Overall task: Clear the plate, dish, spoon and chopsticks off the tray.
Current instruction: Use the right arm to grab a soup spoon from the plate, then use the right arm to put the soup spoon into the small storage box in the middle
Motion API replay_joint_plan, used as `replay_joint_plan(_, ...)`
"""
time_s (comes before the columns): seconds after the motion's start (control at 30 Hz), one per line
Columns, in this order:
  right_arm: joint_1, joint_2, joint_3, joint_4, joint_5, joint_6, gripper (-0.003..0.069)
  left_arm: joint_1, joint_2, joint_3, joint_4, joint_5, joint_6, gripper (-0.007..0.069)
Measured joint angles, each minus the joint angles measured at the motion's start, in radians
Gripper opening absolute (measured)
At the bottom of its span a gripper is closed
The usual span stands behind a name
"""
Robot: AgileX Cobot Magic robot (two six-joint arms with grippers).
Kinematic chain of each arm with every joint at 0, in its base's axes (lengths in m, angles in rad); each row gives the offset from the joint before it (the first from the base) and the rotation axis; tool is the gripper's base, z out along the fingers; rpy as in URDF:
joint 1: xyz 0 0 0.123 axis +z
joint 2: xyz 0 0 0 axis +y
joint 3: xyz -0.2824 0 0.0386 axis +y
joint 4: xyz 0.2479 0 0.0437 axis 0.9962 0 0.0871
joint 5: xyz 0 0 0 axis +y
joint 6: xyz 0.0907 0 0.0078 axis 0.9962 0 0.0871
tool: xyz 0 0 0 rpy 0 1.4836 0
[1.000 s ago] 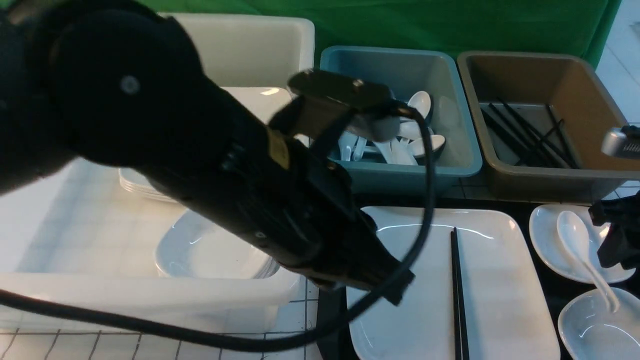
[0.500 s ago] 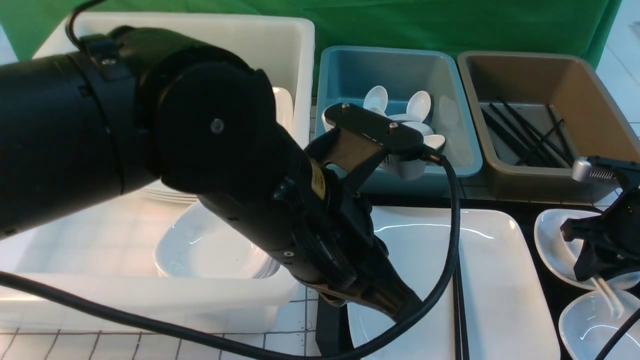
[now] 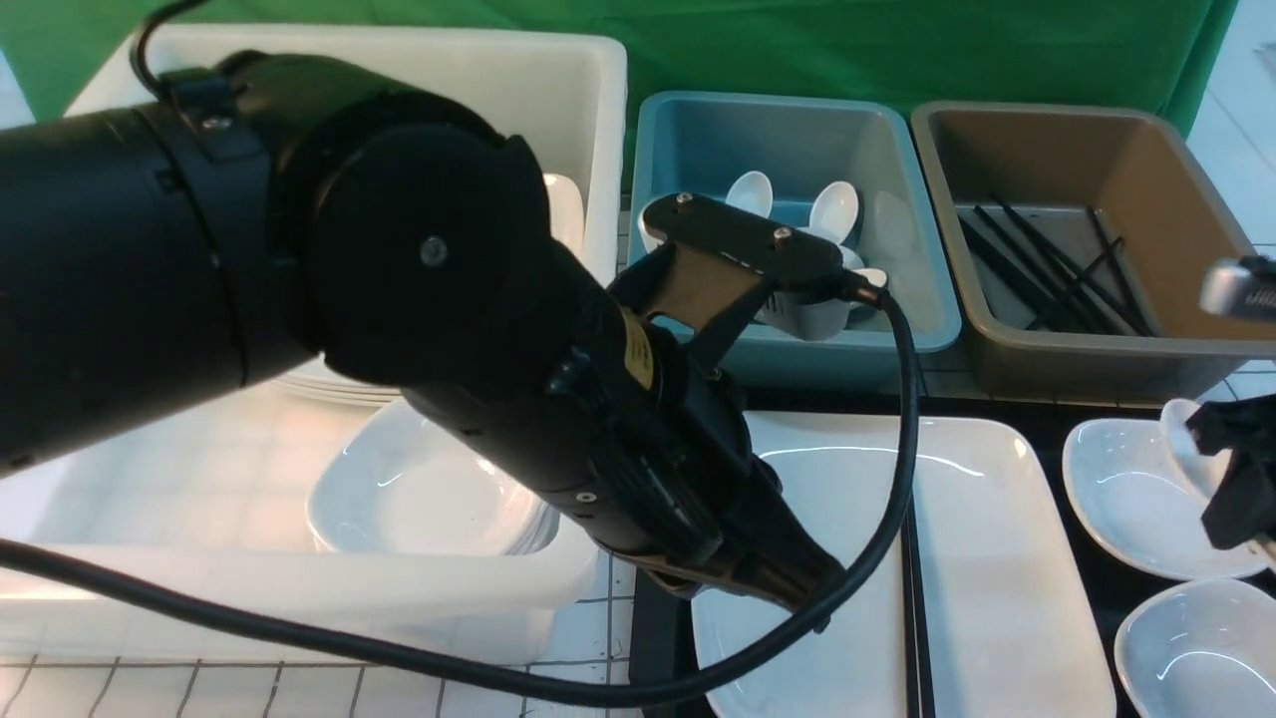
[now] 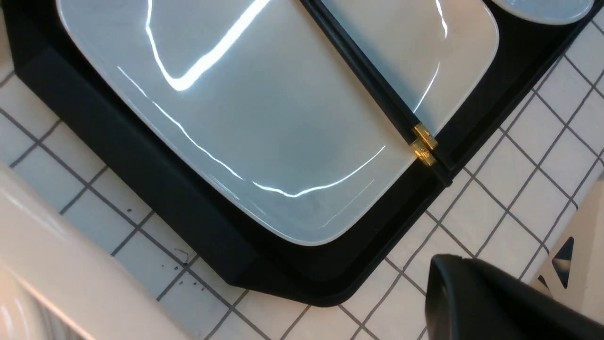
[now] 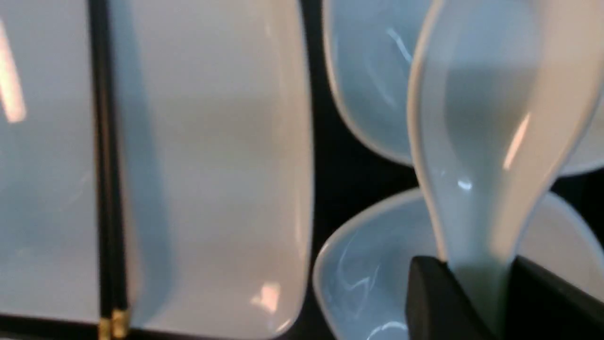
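The spoon (image 5: 486,141) is clamped by its handle in the right gripper (image 5: 476,276), above small dishes (image 3: 1126,499) on the tray's (image 4: 141,156) right; the left gripper (image 3: 788,588) is held closed over the plate's (image 3: 997,558) left edge.

gridded tabletop (image 4: 490,198) with tray (image 4: 141,156), white bin (image 3: 299,588), teal bin (image 3: 847,349), brown bin (image 3: 1077,374)

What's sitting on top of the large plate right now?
Only the chopsticks lie on the plate, side by side. The left arm hides its left part from the front; the left wrist view shows much of that part bare.
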Motion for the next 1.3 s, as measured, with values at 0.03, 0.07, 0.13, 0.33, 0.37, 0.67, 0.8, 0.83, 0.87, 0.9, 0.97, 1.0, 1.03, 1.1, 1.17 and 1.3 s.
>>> replay_joint_plan(0.03, 0.000, -0.009, 0.000, 0.011, 0.005, -0.002, 0.0157, 0.001, 0.000, 0.000, 0.000, -0.001, -0.001, -0.0001)
replay_joint_plan(0.07, 0.015, -0.065, -0.003, 0.050, 0.008, -0.021, 0.0157, 0.013, 0.000, 0.000, -0.001, -0.001, -0.009, -0.0001)
replay_joint_plan(0.13, 0.048, -0.119, -0.025, 0.092, -0.015, -0.040, 0.0157, 0.035, 0.000, 0.000, -0.001, -0.010, -0.021, -0.0001)
replay_joint_plan(0.33, 0.230, -0.010, -0.290, 0.145, -0.108, -0.048, 0.0157, 0.123, 0.000, 0.000, -0.003, -0.066, -0.034, -0.0001)
replay_joint_plan(0.37, 0.251, 0.045, -0.354, 0.147, -0.116, -0.048, 0.0157, 0.132, 0.000, 0.000, -0.003, -0.068, -0.035, -0.0001)
replay_joint_plan(0.67, 0.317, 0.518, -0.859, 0.155, -0.126, 0.032, 0.0157, 0.143, 0.001, 0.000, -0.027, -0.039, -0.035, -0.0001)
replay_joint_plan(0.8, 0.325, 0.661, -1.001, 0.155, -0.125, 0.097, 0.0213, 0.143, 0.001, 0.000, -0.033, -0.038, -0.036, -0.0001)
replay_joint_plan(0.83, 0.328, 0.682, -1.019, 0.155, -0.123, 0.103, 0.0258, 0.143, 0.001, 0.000, -0.033, -0.038, -0.036, -0.0001)
replay_joint_plan(0.87, 0.327, 0.690, -1.022, 0.155, -0.123, 0.107, 0.0277, 0.143, 0.001, 0.000, -0.034, -0.038, -0.036, -0.0001)
replay_joint_plan(0.9, 0.329, 0.703, -1.035, 0.155, -0.121, 0.116, 0.0339, 0.143, 0.001, 0.000, -0.036, -0.038, -0.036, -0.0001)
replay_joint_plan(0.97, 0.331, 0.713, -1.039, 0.155, -0.097, 0.122, 0.0435, 0.142, 0.001, 0.000, -0.046, -0.038, -0.036, -0.0001)
replay_joint_plan(1.0, 0.331, 0.710, -1.043, 0.155, -0.061, 0.120, 0.0477, 0.136, 0.001, 0.000, -0.047, -0.038, -0.036, -0.0001)
replay_joint_plan(1.03, 0.331, 0.703, -1.045, 0.154, -0.022, 0.111, 0.0498, 0.128, 0.001, 0.000, -0.043, -0.036, -0.038, -0.0001)
replay_joint_plan(1.1, 0.328, 0.682, -1.041, 0.146, 0.021, 0.090, 0.0495, 0.103, 0.004, 0.000, -0.024, -0.030, -0.054, -0.0001)
replay_joint_plan(1.17, 0.324, 0.626, -1.016, 0.113, 0.039, 0.089, 0.0416, 0.059, 0.019, -0.010, 0.009, -0.012, -0.120, -0.0001)
replay_joint_plan(1.3, 0.319, 0.441, -0.915, -0.007, 0.043, 0.086, 0.0118, -0.026, 0.094, -0.108, 0.064, 0.057, -0.202, -0.0001)
